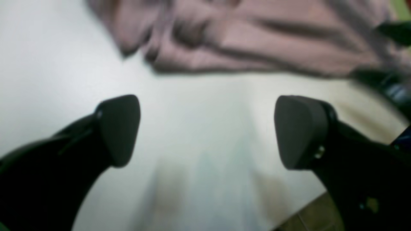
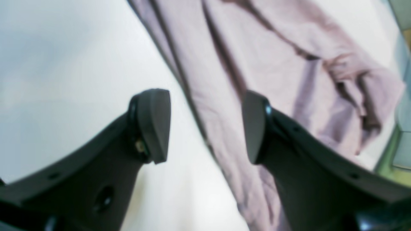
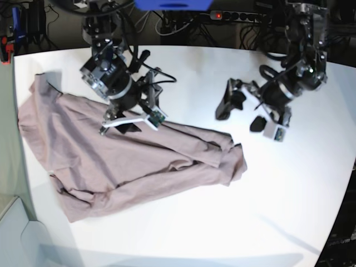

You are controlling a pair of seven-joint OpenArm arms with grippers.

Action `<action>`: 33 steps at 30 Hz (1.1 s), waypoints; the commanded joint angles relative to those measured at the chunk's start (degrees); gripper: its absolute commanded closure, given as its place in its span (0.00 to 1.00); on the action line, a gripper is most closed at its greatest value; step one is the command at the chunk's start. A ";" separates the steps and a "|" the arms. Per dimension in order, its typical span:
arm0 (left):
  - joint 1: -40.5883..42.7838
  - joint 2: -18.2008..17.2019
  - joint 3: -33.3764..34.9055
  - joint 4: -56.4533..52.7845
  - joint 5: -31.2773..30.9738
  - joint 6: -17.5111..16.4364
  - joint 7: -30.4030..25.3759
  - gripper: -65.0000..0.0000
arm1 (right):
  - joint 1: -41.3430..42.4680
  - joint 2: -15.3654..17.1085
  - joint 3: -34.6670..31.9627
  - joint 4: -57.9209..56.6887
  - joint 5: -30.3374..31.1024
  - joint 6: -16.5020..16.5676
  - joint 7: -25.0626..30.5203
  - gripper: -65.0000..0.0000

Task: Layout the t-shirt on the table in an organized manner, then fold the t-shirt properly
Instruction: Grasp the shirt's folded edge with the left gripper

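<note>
The mauve-pink t-shirt [image 3: 139, 161] lies crumpled and creased across the left and middle of the white table [image 3: 222, 222]. My right gripper [image 3: 128, 123] hangs over the shirt's far edge. In the right wrist view its fingers [image 2: 154, 125] stand apart, and the t-shirt [image 2: 273, 57] runs loose beneath the right gripper [image 2: 205, 125] with nothing pinched. My left gripper [image 3: 240, 114] is open above bare table, just right of the shirt's bunched end. In the left wrist view the left gripper [image 1: 205, 128] frames empty table [image 1: 48, 64], with the t-shirt [image 1: 257, 41] blurred beyond it.
Cables and a power strip [image 3: 239, 15] run behind the table's far edge. The table's curved edge and brown floor [image 1: 314, 215] show near the left gripper. A grey surface [image 3: 11, 222] borders the table at lower left.
</note>
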 commanded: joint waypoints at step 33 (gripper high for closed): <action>-22.03 9.79 6.16 -26.47 19.72 -0.51 -8.92 0.00 | -10.73 3.80 32.35 -1.78 8.11 -0.27 1.31 0.46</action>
